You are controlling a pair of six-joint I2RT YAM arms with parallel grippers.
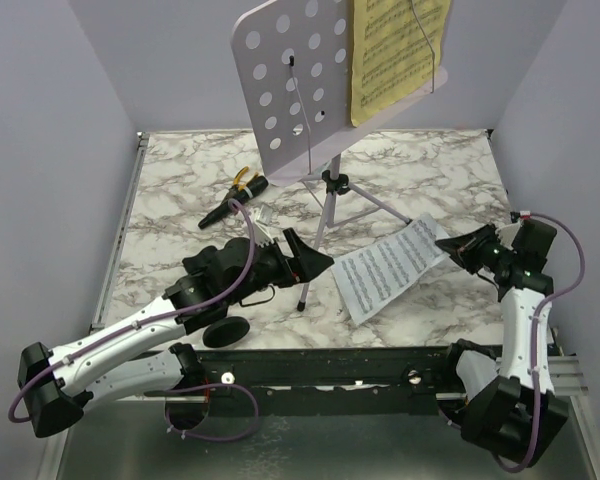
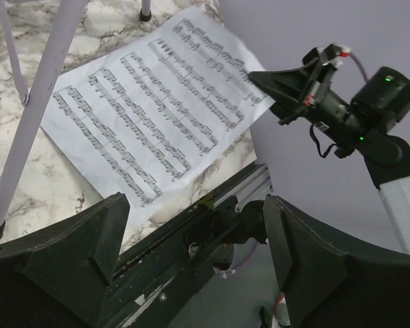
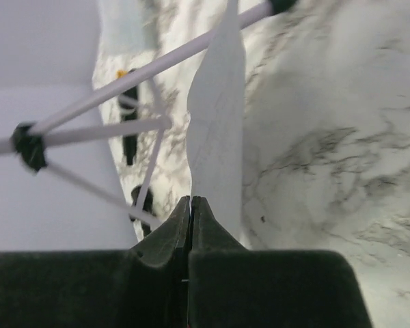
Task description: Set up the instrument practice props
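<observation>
Right pincer [image 3: 190, 199] clenched on the white paper sheet-music page [image 1: 390, 268]; left pincer [image 2: 197, 205] released.

Nearest me, my left pincer's black fingers [image 2: 89, 253] stand wide apart with nothing between them, close to the near foot of the tripod. The page hangs over the grey-veined white marble table [image 1: 430, 170] near the front edge, to the right of that leg. Its far right corner is where my right jaws pinch it flat together. Behind it, the lilac hole-punched music stand on its thin tripod [image 1: 290, 80] stands upright, a yellow sheet-music page [image 1: 395, 50] resting on the right side of its desk. Further left, a black microphone [image 1: 225, 208] lies on the marble beside yellow-handled pliers [image 1: 245, 178].
</observation>
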